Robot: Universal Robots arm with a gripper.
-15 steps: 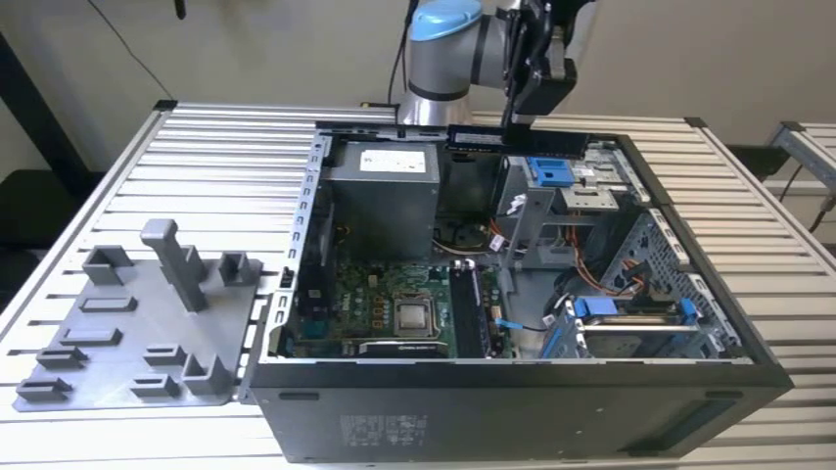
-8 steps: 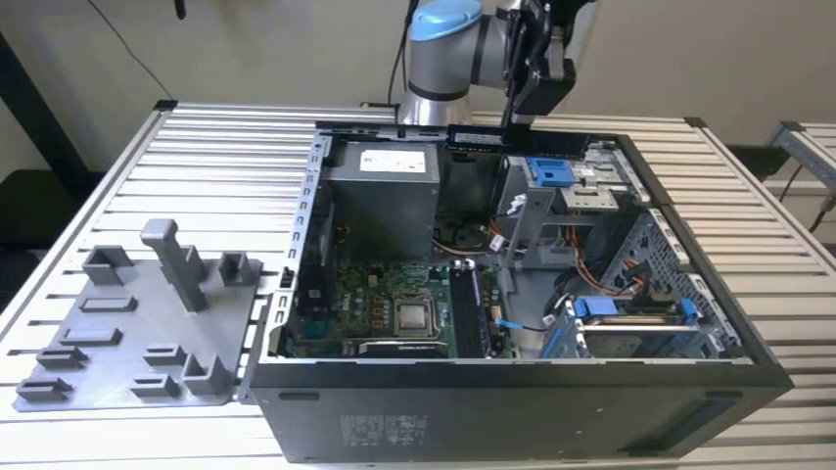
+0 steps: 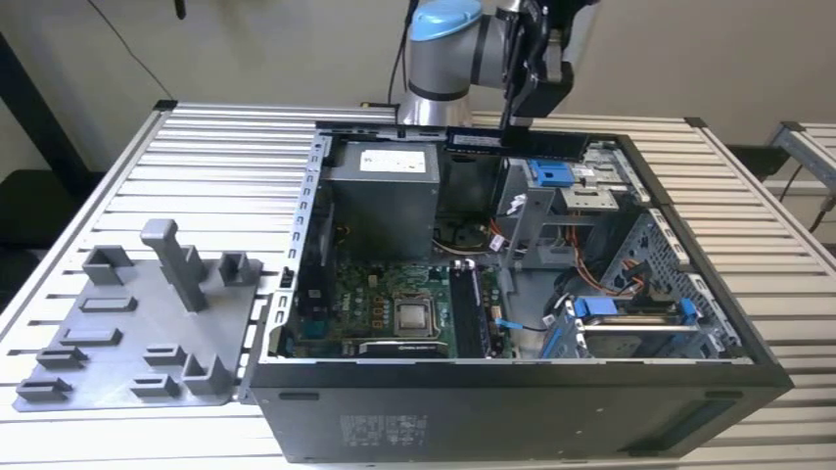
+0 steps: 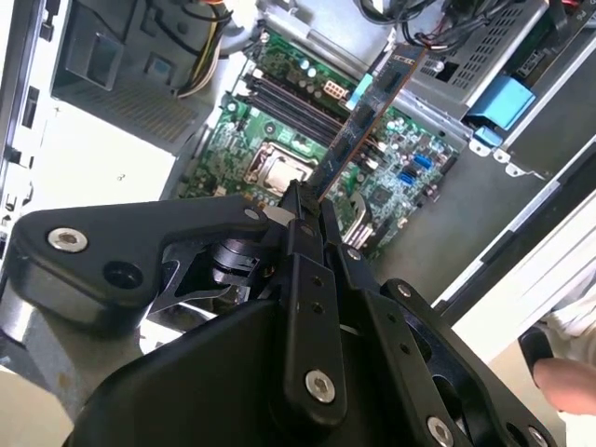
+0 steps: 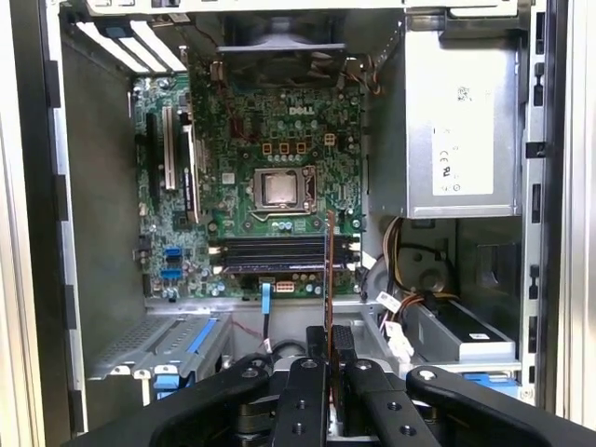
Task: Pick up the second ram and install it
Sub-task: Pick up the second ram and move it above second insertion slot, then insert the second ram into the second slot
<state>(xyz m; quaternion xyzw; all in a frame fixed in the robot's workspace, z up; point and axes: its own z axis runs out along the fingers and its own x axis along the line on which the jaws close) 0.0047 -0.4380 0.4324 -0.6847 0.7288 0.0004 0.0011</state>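
Note:
My gripper (image 3: 524, 130) hangs above the far rim of the open computer case (image 3: 523, 411) and is shut on the second ram (image 3: 514, 143), a dark stick held level on its edge. In the second wrist view the ram (image 4: 371, 104) juts out from the gripper (image 4: 304, 210) over the green motherboard (image 4: 279, 130). In the first wrist view the stick (image 5: 329, 265) shows edge-on ahead of the gripper (image 5: 329, 343), lined up across the black memory slots (image 5: 279, 251) beside the bare processor socket (image 5: 280, 189).
A grey power supply (image 3: 379, 191) and drive cages with blue tabs (image 3: 614, 313) crowd the case around the motherboard (image 3: 392, 313). A grey holder plate with upright blocks (image 3: 131, 323) lies on the slatted table at the exterior view's left. A person's hand (image 4: 568, 382) shows beside the case.

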